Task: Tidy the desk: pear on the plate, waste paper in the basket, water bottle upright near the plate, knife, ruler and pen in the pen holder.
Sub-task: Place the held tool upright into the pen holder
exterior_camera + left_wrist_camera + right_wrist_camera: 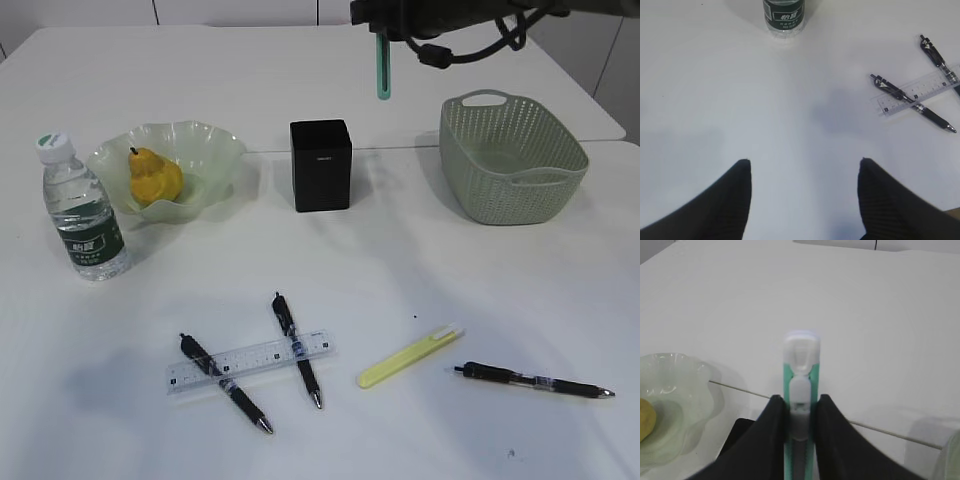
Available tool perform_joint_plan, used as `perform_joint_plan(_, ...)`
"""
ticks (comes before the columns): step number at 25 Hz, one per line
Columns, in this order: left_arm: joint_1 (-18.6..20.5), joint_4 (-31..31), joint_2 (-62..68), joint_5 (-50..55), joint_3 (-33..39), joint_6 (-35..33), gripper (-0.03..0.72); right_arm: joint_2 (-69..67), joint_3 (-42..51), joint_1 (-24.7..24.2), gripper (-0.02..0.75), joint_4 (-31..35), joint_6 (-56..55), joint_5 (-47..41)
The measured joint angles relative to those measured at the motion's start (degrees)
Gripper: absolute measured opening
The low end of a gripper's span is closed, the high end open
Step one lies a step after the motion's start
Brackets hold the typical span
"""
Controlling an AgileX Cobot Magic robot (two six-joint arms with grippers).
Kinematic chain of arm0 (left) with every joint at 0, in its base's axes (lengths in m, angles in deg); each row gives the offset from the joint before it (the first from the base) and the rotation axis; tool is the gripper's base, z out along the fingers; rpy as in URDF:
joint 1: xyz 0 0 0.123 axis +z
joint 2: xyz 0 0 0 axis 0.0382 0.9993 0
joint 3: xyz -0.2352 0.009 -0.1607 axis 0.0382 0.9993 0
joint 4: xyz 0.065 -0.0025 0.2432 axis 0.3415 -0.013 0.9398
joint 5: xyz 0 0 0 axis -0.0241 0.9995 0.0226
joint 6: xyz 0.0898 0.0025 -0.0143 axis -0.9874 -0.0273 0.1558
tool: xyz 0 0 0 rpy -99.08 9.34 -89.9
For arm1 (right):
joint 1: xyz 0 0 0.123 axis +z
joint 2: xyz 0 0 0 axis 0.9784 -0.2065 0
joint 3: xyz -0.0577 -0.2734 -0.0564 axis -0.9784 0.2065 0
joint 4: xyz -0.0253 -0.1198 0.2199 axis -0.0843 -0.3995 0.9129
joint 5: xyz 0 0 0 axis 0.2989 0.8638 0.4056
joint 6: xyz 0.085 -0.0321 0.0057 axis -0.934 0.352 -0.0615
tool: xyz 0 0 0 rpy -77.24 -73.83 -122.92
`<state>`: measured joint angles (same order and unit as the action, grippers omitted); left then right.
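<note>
White desk point(420, 260), half tidied. Your right gripper point(799, 407) is clamped on a green knife point(382, 68) hanging vertical, tip down. Pen holder point(321, 165) sits below and slightly left of it. Left gripper point(802, 172) hovers open, empty; ruler point(920, 92) lies ahead-right.

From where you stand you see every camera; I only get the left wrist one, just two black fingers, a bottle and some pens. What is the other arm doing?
Observer: The right gripper is shut on a teal utility knife, held high, roughly above and behind the pen holder.
Operator: Is that fruit put away?
Observer: Yes, the pear sits in the plate.
Operator: Anything on the desk my view misses?
Observer: A yellow utility knife and a third pen lie right of the ruler.
</note>
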<state>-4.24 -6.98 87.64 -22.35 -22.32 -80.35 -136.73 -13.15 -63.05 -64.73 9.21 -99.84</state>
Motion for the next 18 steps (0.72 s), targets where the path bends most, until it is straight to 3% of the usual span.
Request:
perform_joint_plan(9,0.00,0.00,0.00,0.00,0.00,0.00,0.466,-4.42,-0.04,5.27,0.162,0.33,3.82,9.69)
perform_joint_plan(18,0.00,0.00,0.00,0.49,0.00,0.00,0.466,-7.46,-1.19,5.91,0.162,0.33,4.12,16.13)
